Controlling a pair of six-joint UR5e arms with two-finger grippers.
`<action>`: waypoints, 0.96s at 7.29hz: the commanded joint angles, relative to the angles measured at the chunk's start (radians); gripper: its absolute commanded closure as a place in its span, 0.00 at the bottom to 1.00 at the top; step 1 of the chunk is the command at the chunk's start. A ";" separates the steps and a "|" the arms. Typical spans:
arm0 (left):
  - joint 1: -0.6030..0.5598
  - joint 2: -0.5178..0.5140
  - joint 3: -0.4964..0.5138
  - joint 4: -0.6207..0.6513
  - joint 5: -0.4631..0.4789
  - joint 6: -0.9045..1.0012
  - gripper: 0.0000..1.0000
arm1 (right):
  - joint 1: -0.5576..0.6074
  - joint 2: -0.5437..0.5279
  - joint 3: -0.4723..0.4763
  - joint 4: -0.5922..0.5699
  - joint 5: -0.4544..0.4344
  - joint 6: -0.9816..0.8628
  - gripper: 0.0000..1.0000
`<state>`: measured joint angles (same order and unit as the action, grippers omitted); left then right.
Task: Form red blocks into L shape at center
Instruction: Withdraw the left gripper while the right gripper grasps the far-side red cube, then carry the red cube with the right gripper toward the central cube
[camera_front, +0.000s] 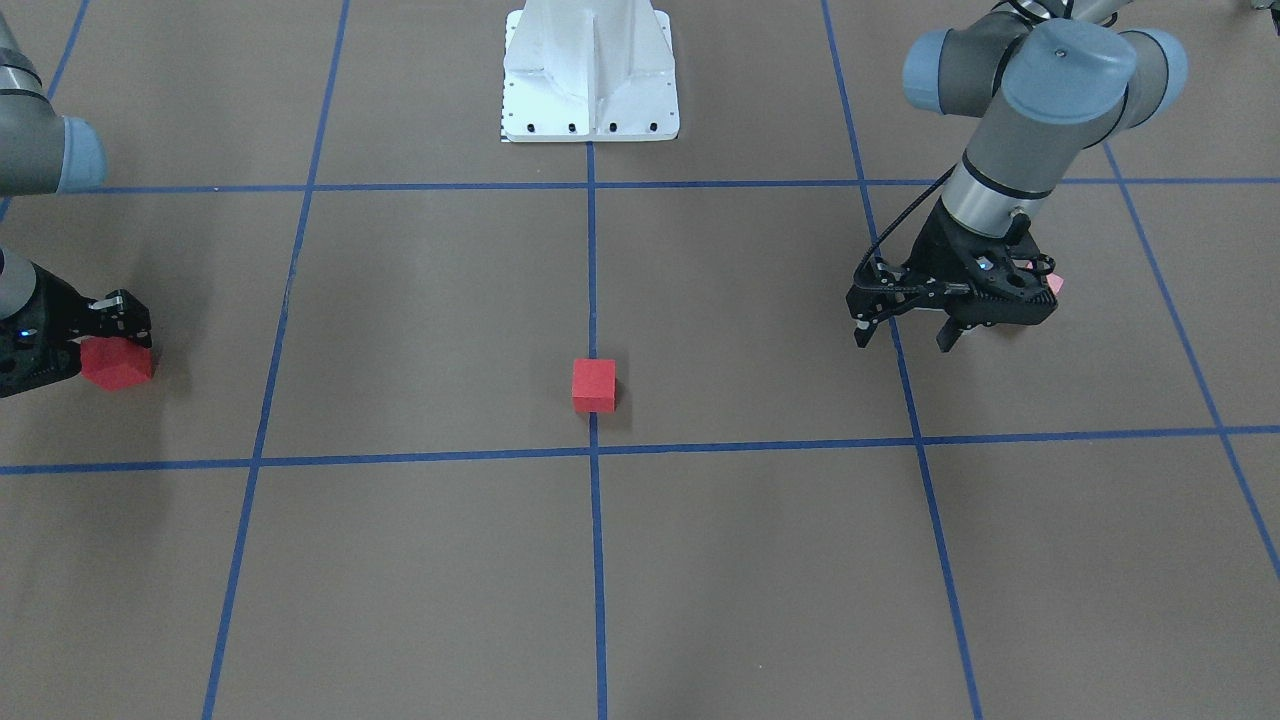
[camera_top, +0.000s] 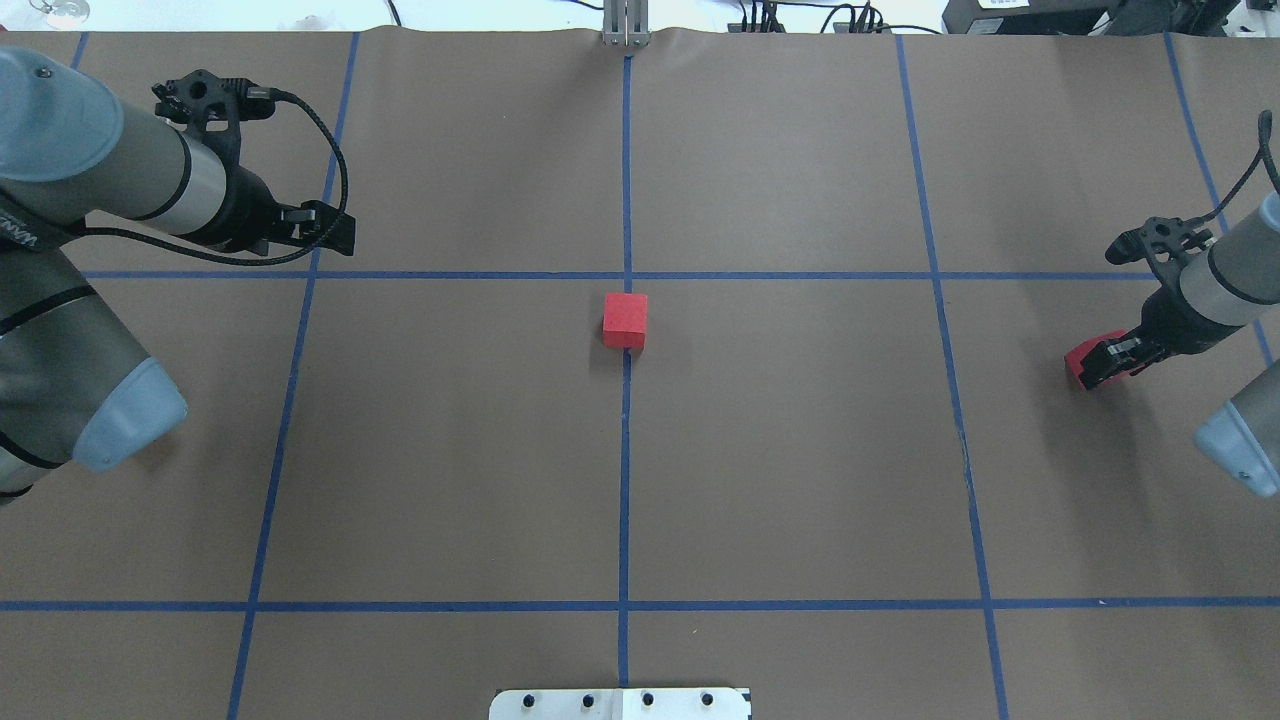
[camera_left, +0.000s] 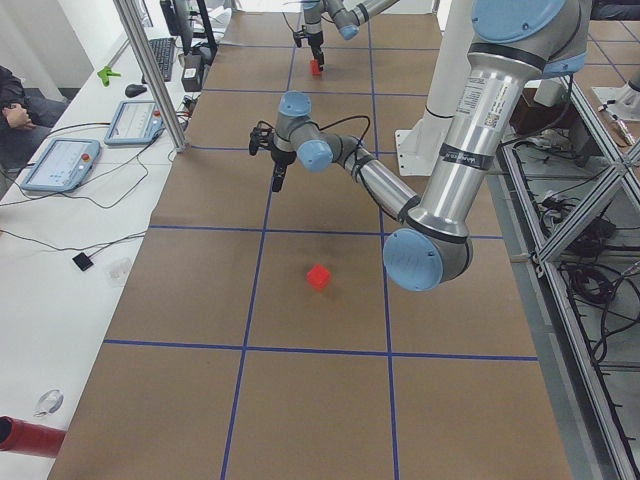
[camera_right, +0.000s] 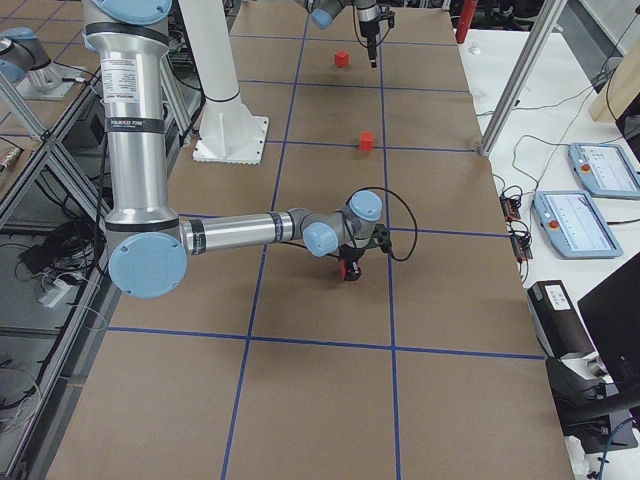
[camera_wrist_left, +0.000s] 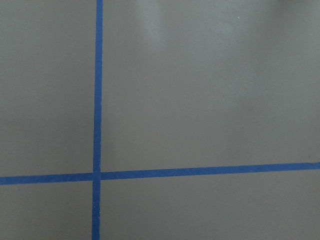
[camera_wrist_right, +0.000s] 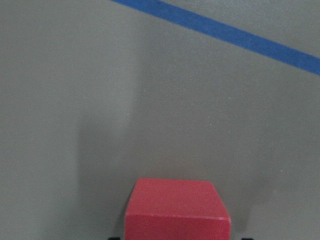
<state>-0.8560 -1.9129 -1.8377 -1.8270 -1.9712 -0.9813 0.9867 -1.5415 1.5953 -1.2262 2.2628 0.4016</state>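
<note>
One red block (camera_front: 594, 385) lies on the middle blue line just on the robot's side of the center crossing (camera_front: 595, 452); it also shows in the overhead view (camera_top: 625, 320). My right gripper (camera_front: 112, 335) is closing on a second red block (camera_front: 117, 364) low at the table's right end, and the block fills the bottom of the right wrist view (camera_wrist_right: 177, 212). My left gripper (camera_front: 903, 338) is open and empty, pointing down over a blue line. A third red block (camera_right: 342, 59) sits beside it, towards the robot, showing only as a sliver (camera_front: 1056, 284) behind the gripper.
The white robot base plate (camera_front: 590, 90) stands on the middle line at the robot's side. Brown paper with blue tape grid lines (camera_top: 626, 450) covers the table. The left wrist view shows only paper and a tape crossing (camera_wrist_left: 96, 176).
</note>
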 joint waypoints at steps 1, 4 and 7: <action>0.000 0.000 0.002 0.000 0.000 -0.002 0.00 | 0.004 0.003 0.034 -0.001 -0.008 0.064 1.00; -0.040 0.021 0.003 0.000 -0.005 0.013 0.02 | 0.009 0.149 0.147 -0.188 0.003 0.127 1.00; -0.112 0.128 -0.006 -0.011 0.001 0.131 0.10 | -0.103 0.505 0.155 -0.443 -0.003 0.249 1.00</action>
<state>-0.9335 -1.8303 -1.8385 -1.8295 -1.9725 -0.8893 0.9426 -1.1678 1.7502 -1.6072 2.2627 0.5636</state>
